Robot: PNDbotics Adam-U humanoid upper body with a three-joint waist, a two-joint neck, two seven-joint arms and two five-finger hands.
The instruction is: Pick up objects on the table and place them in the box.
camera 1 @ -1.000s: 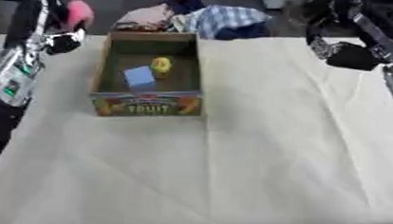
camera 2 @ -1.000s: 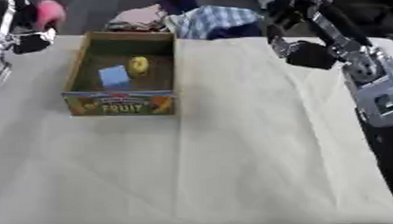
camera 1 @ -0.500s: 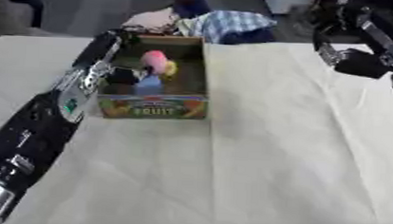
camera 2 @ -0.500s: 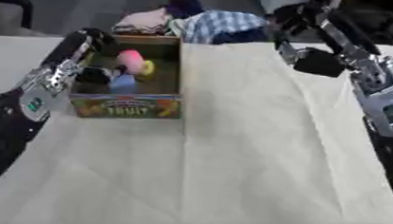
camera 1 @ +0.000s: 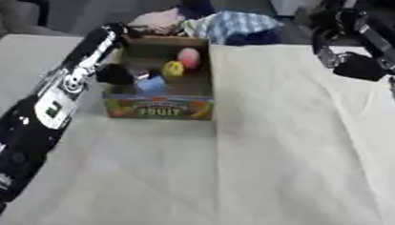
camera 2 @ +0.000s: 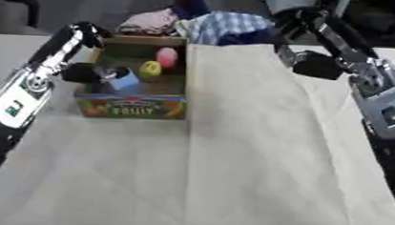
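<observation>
A cardboard box (camera 1: 159, 108) with FRUIT on its front stands at the table's far left. Inside it lie a pink rounded object (camera 1: 188, 57) at the far end, a small yellow object (camera 1: 172, 68) just in front of that, and a blue block (camera 1: 152, 85) near the front wall. My left hand (camera 1: 117, 75) is inside the box at its left side, next to the blue block and apart from the pink object, holding nothing. My right hand (camera 2: 316, 65) hangs above the cloth at the far right, away from the box.
A cream cloth (camera 1: 274, 151) covers the table. A heap of clothes, with a blue checked piece (camera 1: 234, 25) and a pale pink one (camera 1: 159, 19), lies behind the box at the far edge.
My left arm swung from the far left over the box with the pink object; that object now lies in the box's far end, apart from the hand. The right hand stays about where it was.
</observation>
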